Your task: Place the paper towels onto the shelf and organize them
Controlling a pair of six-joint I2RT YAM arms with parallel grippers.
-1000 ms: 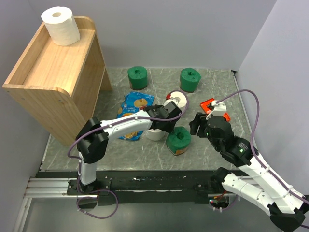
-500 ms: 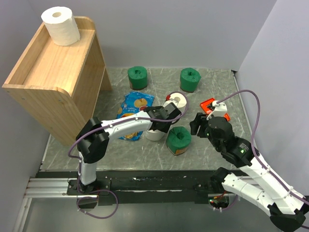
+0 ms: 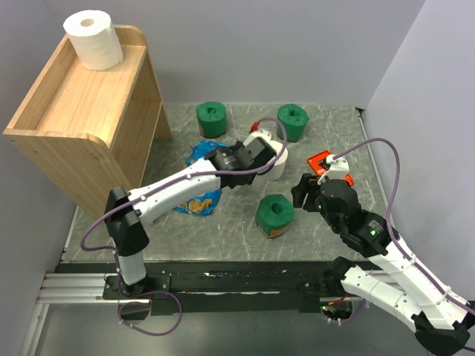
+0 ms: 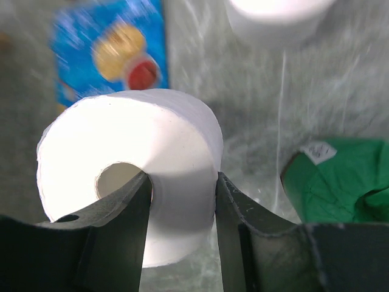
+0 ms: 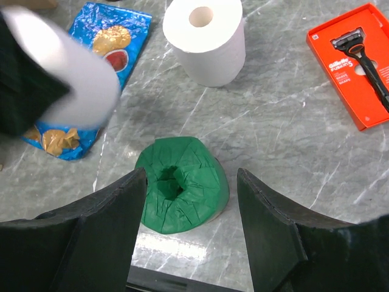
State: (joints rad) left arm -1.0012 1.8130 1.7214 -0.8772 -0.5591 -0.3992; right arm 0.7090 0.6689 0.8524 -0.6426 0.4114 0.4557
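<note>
My left gripper (image 4: 182,179) is shut on a white paper towel roll (image 4: 127,188), one finger inside its hollow core and one on the outer wall, and holds it above the table. The right wrist view shows this roll (image 5: 67,79) blurred over the chip bag. A second white roll (image 3: 277,163) stands on the table. The near green roll (image 5: 182,182) sits below my open right gripper (image 5: 189,173), untouched. Two more green rolls (image 3: 211,119) (image 3: 292,122) stand at the back. The wooden shelf (image 3: 82,111) at the left carries one white roll (image 3: 93,37) on its top tray.
A blue chip bag (image 3: 194,202) lies on the marble table under the left arm. An orange razor pack (image 3: 320,159) lies right of the standing white roll. Grey walls close in the back and right.
The left gripper closed on the near white roll and lifted it off the table, moving up and toward the back. The right arm stayed still.
</note>
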